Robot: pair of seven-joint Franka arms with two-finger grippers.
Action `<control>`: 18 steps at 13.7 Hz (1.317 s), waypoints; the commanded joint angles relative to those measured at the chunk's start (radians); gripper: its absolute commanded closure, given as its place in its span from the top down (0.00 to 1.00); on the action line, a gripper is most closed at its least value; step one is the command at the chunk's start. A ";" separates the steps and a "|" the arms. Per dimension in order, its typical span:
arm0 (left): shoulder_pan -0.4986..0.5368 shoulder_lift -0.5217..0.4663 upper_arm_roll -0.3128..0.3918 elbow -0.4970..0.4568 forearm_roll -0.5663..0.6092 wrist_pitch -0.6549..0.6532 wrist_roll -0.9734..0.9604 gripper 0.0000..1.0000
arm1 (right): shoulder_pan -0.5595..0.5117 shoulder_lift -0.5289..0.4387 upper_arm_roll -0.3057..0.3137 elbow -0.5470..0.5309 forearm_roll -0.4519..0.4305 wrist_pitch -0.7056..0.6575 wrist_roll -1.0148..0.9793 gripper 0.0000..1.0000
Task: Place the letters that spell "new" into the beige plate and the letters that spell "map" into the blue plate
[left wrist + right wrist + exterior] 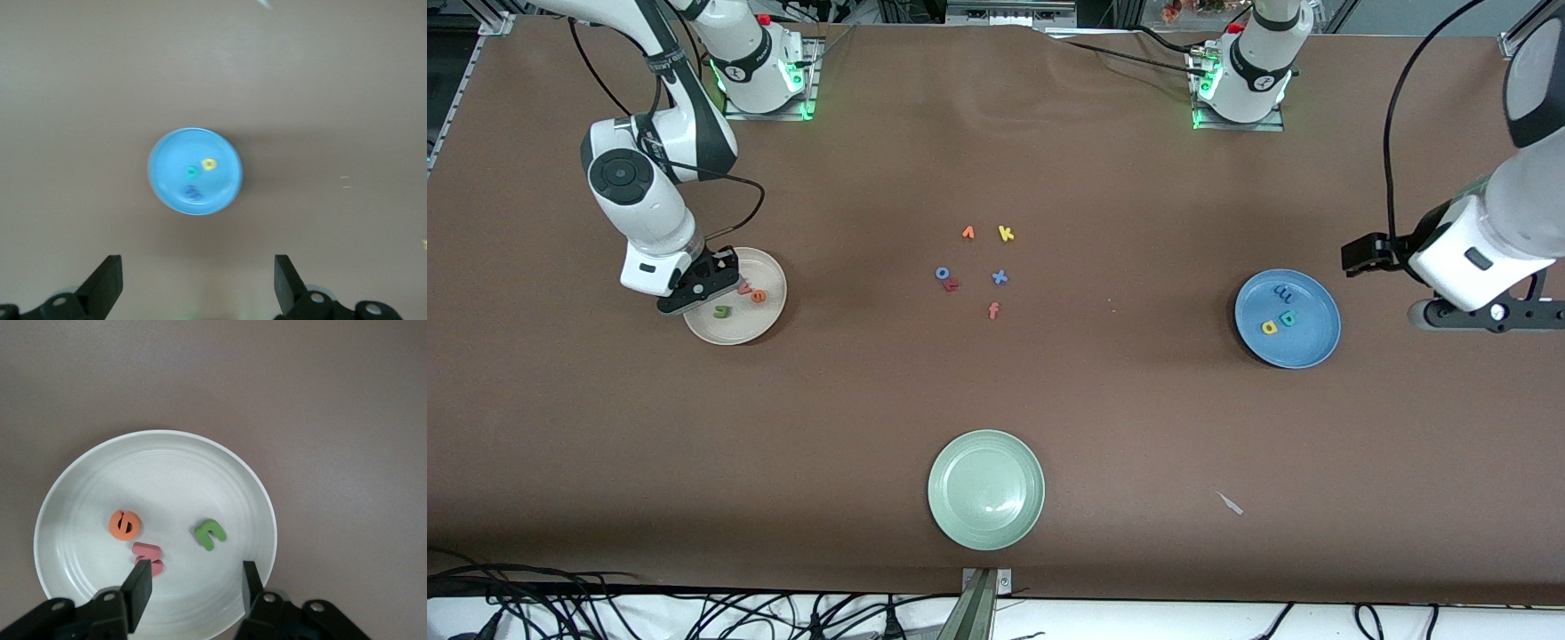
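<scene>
With n [211, 534], e [125, 525] and w [148, 558] lying in the beige plate [220, 470] under the right gripper [193, 587], fingers parted and empty, and m [1284, 292], a [1287, 317], p [1269, 328] in the blue plate [1320, 342], sorting looks finished. Beside that plate, the left gripper [199, 285] waits, spread wide.

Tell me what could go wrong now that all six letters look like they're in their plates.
The right gripper hangs low over the beige plate with open fingers, one beside the pinkish-red "w"; lifting carelessly could drag it out. The "w" lies close to the orange "e", so a nudge might shift both. The left gripper waits open, clear of the blue plate.
</scene>
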State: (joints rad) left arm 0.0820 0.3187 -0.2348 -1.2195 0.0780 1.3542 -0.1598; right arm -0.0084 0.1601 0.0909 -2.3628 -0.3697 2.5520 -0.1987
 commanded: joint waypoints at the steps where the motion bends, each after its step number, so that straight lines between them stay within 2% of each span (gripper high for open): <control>1: -0.108 -0.150 0.237 -0.252 -0.196 0.167 0.019 1.00 | -0.012 -0.030 0.009 0.005 -0.005 -0.007 0.004 0.69; 3: -0.130 -0.223 0.252 -0.387 -0.190 0.293 0.074 1.00 | -0.012 -0.066 0.019 0.032 0.030 -0.100 0.065 0.71; 5: -0.131 -0.277 0.249 -0.474 -0.128 0.390 0.149 1.00 | -0.010 -0.083 0.074 0.111 0.127 -0.241 0.073 0.71; 6: -0.133 -0.283 0.246 -0.474 -0.085 0.391 0.157 1.00 | -0.010 -0.088 0.085 0.150 0.174 -0.300 0.073 0.72; 9: -0.120 -0.303 0.221 -0.500 -0.075 0.387 0.155 1.00 | -0.008 -0.122 0.111 0.215 0.225 -0.399 0.071 0.72; 12: -0.111 -0.339 0.210 -0.537 -0.057 0.382 0.146 1.00 | -0.010 -0.161 0.125 0.292 0.327 -0.533 0.071 0.74; 15: -0.099 -0.339 0.201 -0.532 -0.053 0.361 0.154 1.00 | -0.010 -0.171 0.125 0.494 0.403 -0.804 0.071 0.74; 18: -0.102 -0.323 0.196 -0.502 -0.053 0.324 0.154 1.00 | -0.010 -0.186 0.124 0.634 0.405 -0.976 0.071 0.75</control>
State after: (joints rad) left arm -0.0285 0.0068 -0.0246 -1.7280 -0.0016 1.7034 -0.0219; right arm -0.0091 -0.0275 0.2083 -1.8134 0.0150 1.6769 -0.1294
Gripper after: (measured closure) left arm 0.000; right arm 0.256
